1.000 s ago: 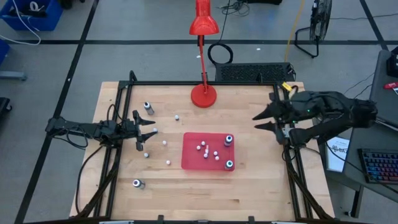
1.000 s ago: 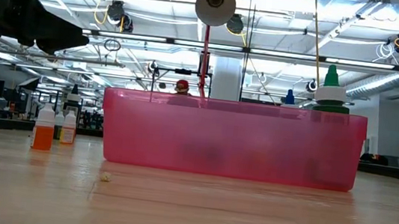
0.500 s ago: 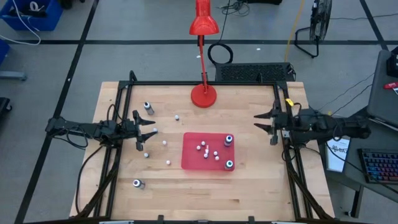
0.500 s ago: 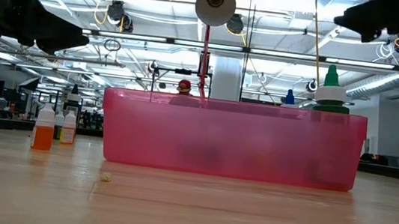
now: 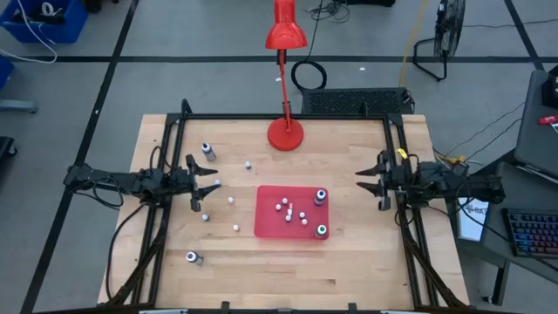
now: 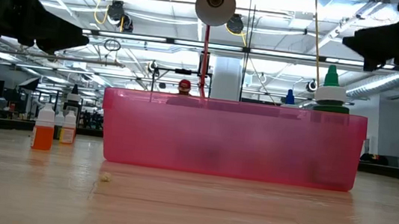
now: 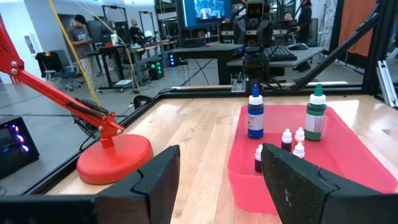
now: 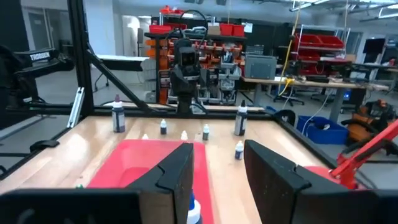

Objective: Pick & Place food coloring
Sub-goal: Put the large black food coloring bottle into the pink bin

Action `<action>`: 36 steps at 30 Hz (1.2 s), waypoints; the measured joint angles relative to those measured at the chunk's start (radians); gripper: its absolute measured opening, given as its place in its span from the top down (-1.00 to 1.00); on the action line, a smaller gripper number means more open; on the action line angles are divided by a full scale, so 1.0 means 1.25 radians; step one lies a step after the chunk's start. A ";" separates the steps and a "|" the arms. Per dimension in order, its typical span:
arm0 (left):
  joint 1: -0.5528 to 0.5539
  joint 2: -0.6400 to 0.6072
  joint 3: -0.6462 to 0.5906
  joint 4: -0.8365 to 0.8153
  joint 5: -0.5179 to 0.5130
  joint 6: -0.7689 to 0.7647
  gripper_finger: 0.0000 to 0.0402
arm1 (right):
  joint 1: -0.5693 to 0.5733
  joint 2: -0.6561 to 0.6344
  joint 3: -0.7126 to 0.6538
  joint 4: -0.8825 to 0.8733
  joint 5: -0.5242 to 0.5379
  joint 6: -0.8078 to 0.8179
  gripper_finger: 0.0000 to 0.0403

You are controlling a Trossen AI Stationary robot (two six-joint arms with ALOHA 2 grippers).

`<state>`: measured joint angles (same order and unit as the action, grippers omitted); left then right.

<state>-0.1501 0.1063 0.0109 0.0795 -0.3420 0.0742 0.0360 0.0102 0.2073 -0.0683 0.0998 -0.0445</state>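
Currently your left gripper (image 5: 202, 186) and right gripper (image 5: 370, 179), jaws apart and empty, are out at the table's sides, away from the red tray (image 5: 270, 218).

Red lamp (image 5: 285, 78) blocks the far edge; front clear

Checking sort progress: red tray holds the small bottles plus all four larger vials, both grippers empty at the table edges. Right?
Not quite. The high view shows only two larger vials in the red tray; the other two stand on the table's left. Five small bottles are also still outside the tray; left gripper and right gripper are empty.
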 joint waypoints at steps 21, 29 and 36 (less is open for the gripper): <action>0.000 0.000 0.000 0.000 0.000 0.000 -0.12 | 0.000 0.003 -0.151 0.111 -0.062 0.044 0.35; 0.000 0.000 0.000 0.000 0.000 0.000 -0.12 | 0.000 0.003 -0.153 0.112 -0.061 0.048 0.35; 0.000 0.000 0.000 0.000 0.000 0.000 -0.12 | 0.000 0.003 -0.153 0.111 -0.061 0.048 0.35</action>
<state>-0.1501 0.1065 0.0111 0.0793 -0.3420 0.0742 0.0364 0.0143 0.0158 0.0708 0.0238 0.0151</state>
